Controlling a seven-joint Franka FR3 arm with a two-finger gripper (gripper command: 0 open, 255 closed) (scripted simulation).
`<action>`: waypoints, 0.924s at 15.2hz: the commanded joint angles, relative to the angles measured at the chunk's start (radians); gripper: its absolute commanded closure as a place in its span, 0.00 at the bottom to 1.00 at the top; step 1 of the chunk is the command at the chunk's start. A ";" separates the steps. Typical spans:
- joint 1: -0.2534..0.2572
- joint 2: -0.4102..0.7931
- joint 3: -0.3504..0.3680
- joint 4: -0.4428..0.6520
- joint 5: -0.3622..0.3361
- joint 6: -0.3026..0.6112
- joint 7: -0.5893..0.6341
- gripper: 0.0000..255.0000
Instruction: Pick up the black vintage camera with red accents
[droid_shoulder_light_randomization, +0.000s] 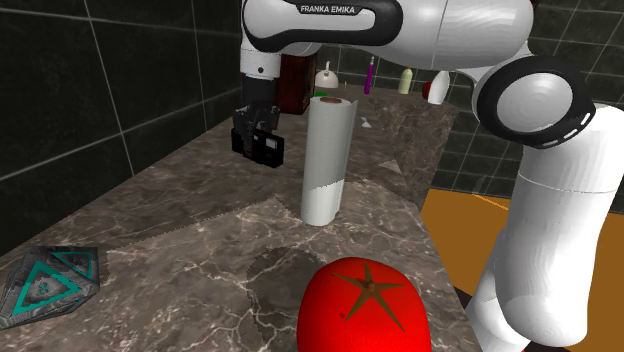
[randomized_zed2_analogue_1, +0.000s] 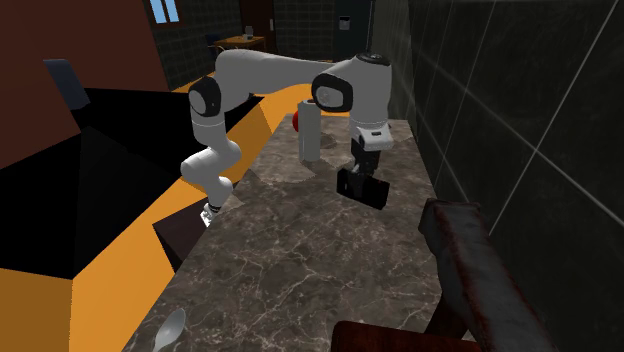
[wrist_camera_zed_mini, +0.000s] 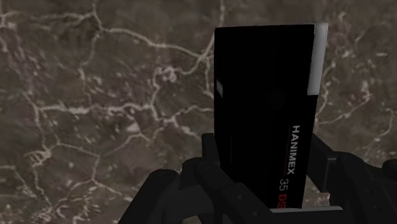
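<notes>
**A:** Status on the black box-shaped vintage camera (wrist_camera_zed_mini: 264, 95)?

**B:** Pinched in the all-black two-finger gripper (droid_shoulder_light_randomization: 258, 132). The fingers (wrist_camera_zed_mini: 208, 153) clasp two opposite sides at one end, and the rest of the body sticks out past the tips. It hangs under the hand, over the dark veined marble counter (droid_shoulder_light_randomization: 200, 230), on the side by the dark tiled wall (droid_shoulder_light_randomization: 90, 90).

**A:** Why that hold?

**B:** My read: flat sides give the pads square contact. With the long axis lying level, the weight could still twist it between the fingers.

**A:** Clear of the counter?

**B:** Can't say for sure. The second exterior view hints at a small gap under it, but nothing firm.

**A:** What does the wrist view add?

**B:** Finger contact on both sides, white "HANIMEX 35" lettering followed by red letters, and a pale strip along one edge. The exterior views just show a black block.

**A:** And the exterior views?

**B:** Neighbours. The shoulder view has a tall white paper-towel roll (droid_shoulder_light_randomization: 327, 160) standing upright near the camera. A large glossy red tomato (droid_shoulder_light_randomization: 365, 300) sits close to the stand, and a grey-and-teal faceted block (droid_shoulder_light_randomization: 50, 283) lies well apart at the counter's edge. The second exterior view adds a metal spoon (randomized_zed2_analogue_1: 170, 327) at the near end of the counter, well away.

**A:** Risk?

**B:** The roll is the closest thing. I'd keep any lift vertical.
</notes>
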 joint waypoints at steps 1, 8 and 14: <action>0.000 0.007 0.000 0.029 -0.001 -0.023 0.001 1.00; 0.002 0.044 0.001 0.177 -0.004 -0.134 0.009 1.00; 0.006 0.096 0.002 0.339 -0.007 -0.243 0.016 1.00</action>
